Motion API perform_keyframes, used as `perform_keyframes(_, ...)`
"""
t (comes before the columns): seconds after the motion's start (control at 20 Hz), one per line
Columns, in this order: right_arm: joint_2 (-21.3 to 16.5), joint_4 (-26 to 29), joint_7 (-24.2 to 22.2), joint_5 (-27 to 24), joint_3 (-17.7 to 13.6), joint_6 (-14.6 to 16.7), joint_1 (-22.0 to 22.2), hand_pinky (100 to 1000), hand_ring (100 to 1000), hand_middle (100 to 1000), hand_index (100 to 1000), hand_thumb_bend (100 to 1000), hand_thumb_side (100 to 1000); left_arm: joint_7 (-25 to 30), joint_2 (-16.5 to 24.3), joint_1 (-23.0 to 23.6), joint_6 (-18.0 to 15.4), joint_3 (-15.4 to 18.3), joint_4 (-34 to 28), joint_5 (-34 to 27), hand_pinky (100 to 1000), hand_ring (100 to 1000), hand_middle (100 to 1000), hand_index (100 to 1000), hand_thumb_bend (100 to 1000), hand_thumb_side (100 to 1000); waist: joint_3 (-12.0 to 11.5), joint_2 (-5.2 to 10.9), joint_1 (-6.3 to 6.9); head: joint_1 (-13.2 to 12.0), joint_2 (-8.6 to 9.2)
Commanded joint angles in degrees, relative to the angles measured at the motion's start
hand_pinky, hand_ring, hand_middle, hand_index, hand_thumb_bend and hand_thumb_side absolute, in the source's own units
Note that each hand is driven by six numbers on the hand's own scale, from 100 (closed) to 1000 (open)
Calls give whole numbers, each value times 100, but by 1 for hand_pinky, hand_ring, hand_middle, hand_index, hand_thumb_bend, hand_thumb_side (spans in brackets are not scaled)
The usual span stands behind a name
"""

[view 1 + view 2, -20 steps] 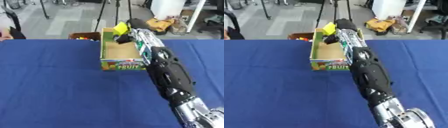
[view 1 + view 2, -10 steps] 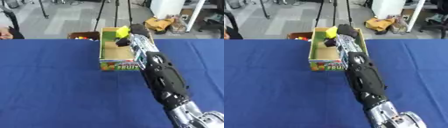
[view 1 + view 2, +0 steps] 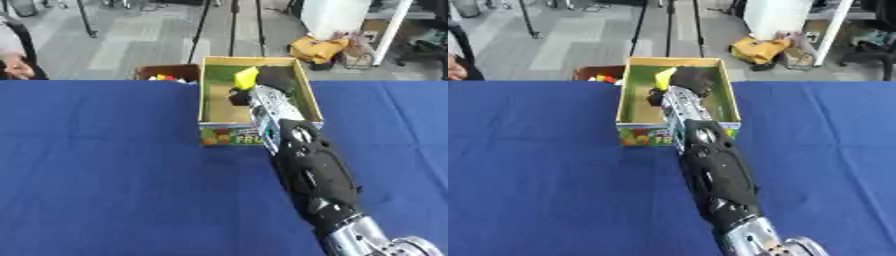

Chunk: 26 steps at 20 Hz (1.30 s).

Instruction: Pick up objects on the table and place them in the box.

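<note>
My right arm stretches from the lower right up across the blue table (image 3: 105, 170) into the open cardboard fruit box (image 3: 211, 108). My right hand (image 3: 273, 79) is over the inside of the box, its fingers curled round a yellow object (image 3: 246, 77) held at the box's far half. The box stands at the table's far edge with its printed front facing me. My left hand shows in neither view.
A brown bin (image 3: 166, 73) with small coloured items stands just behind the table, left of the box. A person's hand (image 3: 16, 67) shows at the far left edge. Beyond lie grey floor, tripod legs and a yellow bag (image 3: 317, 49).
My right hand has carried the yellow object lower into the box. The camera has also shifted, moving the box slightly lower in the picture.
</note>
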State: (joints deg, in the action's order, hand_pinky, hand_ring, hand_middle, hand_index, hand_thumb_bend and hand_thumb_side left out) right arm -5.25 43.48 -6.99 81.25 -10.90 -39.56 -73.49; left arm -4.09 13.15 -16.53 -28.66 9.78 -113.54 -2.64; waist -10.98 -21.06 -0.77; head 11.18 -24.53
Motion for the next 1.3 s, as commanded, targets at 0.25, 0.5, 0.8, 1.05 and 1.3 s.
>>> perform_keyframes(0.25,-43,13,240,-21,-16,-227,-101,837,755,432,570,100,568,29,63,-83,-28,8,-105,-10,594,714,859,979,100,1000,-63,49,24,62,139)
perform_keyframes(0.5,-44,-27,144,-41,-6,-240,-112,848,794,561,650,100,616,33,63,-94,-40,4,-105,-7,594,714,859,979,100,1000,-82,24,23,69,156)
perform_keyframes(0.8,-24,-24,-59,-7,8,-208,-134,870,868,734,772,157,720,34,63,-97,-41,3,-105,-15,594,714,859,979,100,1000,-92,24,15,76,168)
perform_keyframes(1.05,-377,-54,-262,-176,108,42,-156,905,932,820,842,381,828,26,79,-92,-36,9,-105,-23,593,714,859,979,100,1000,-83,42,-6,69,183)
perform_keyframes(1.3,-675,-126,-271,-454,234,239,-165,927,952,843,867,456,854,11,88,-87,-31,9,-105,-29,593,714,859,977,100,1000,-74,53,-15,84,192)
